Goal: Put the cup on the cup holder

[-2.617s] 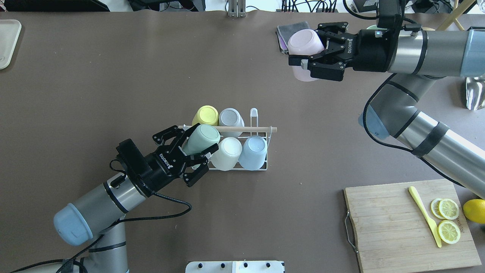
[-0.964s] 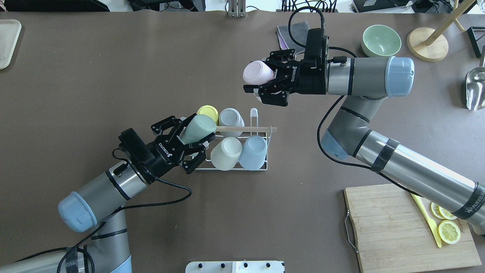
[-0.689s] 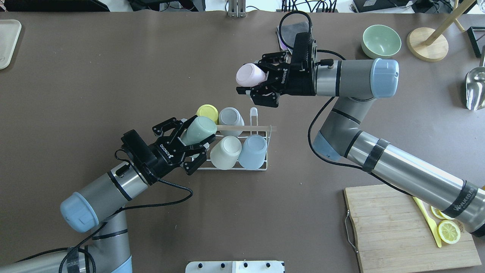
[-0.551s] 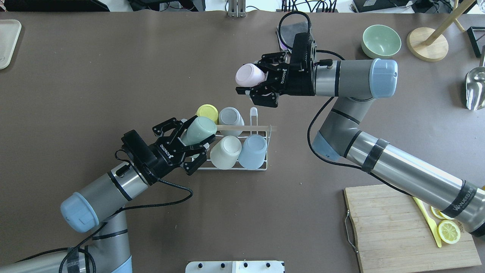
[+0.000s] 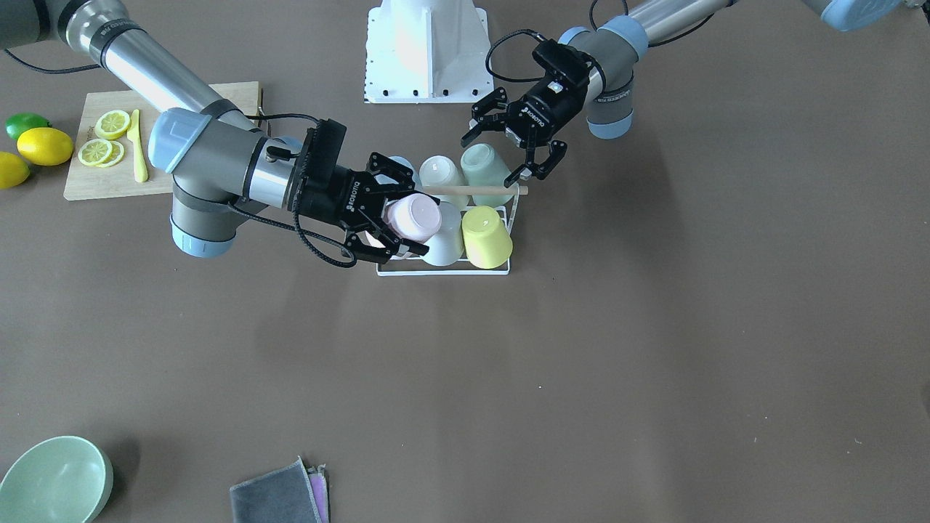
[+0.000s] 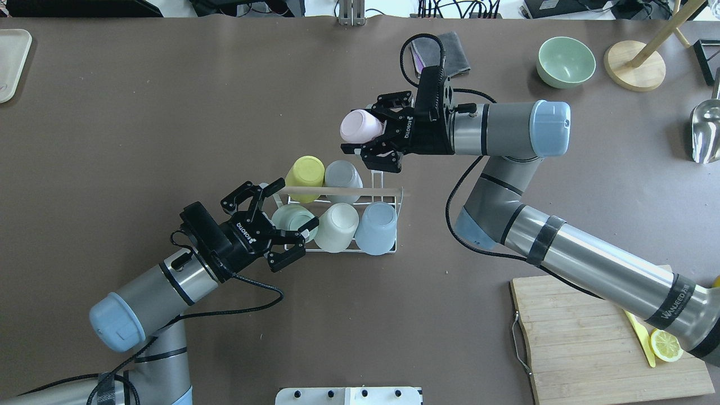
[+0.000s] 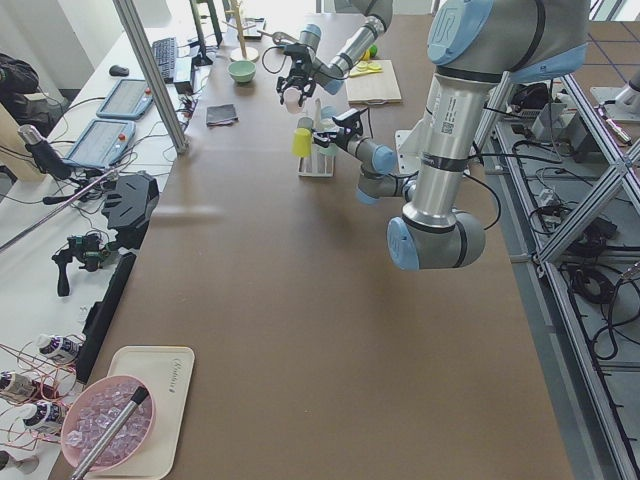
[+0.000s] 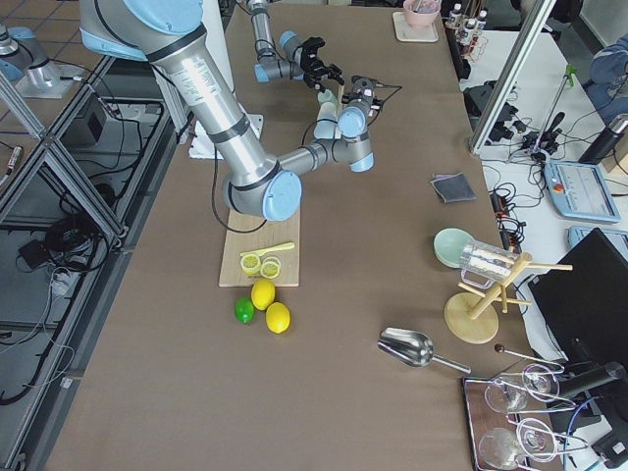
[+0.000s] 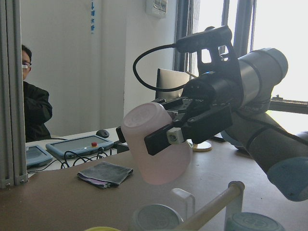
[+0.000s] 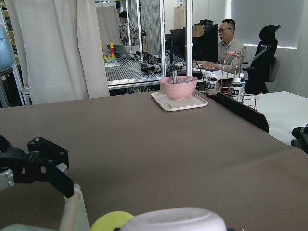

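Note:
The cup holder is a white wire rack under a wooden rod, mid-table. Upside down on it sit a yellow cup, a grey cup, a cream cup, a blue cup and a green cup. My left gripper is open, its fingers spread either side of the green cup. The right gripper is shut on a pink cup, held bottom outward in the air just beyond the rack's bare prong. The left wrist view shows that pink cup clamped.
A cutting board with lemon slices and a yellow knife lies front right. A green bowl, a grey cloth, a wooden stand and a metal scoop line the far right. People sit beyond the table.
My left gripper has opened and the green cup now stands on the rack instead of tilting in its fingers. The right arm has carried the pink cup further left and nearer the rack.

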Robot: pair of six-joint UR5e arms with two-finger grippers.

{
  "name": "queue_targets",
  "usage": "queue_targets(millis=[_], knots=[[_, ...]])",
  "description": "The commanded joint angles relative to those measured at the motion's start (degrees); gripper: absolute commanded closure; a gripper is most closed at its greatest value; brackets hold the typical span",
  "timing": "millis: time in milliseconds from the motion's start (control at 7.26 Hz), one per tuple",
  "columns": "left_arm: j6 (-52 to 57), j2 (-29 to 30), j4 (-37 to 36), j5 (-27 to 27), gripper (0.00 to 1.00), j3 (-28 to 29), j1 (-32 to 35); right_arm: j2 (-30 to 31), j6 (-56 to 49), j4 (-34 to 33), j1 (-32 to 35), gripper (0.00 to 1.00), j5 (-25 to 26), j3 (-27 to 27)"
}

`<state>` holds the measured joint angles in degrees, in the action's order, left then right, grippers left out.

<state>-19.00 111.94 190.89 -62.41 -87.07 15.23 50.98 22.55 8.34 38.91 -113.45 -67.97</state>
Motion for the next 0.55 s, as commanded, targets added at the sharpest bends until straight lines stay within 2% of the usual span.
queue_targets(millis=[0, 276, 413], knots=[[0.0, -0.1, -0.1, -0.3, 0.02, -2.5, 0.2, 0.6, -0.8, 0.1, -0.5, 1.0, -0.2, 0.0], [0.0, -2.3, -3.5, -1.0, 0.02, -8.3, 1.5, 1.0, -1.8, 0.3, -1.1, 1.0, 0.0, 0.0], [0.0, -5.5, -10.6, -3.2, 0.02, -14.4, 3.7, 1.4, -1.9, 0.3, -1.2, 1.0, -0.1, 0.0]])
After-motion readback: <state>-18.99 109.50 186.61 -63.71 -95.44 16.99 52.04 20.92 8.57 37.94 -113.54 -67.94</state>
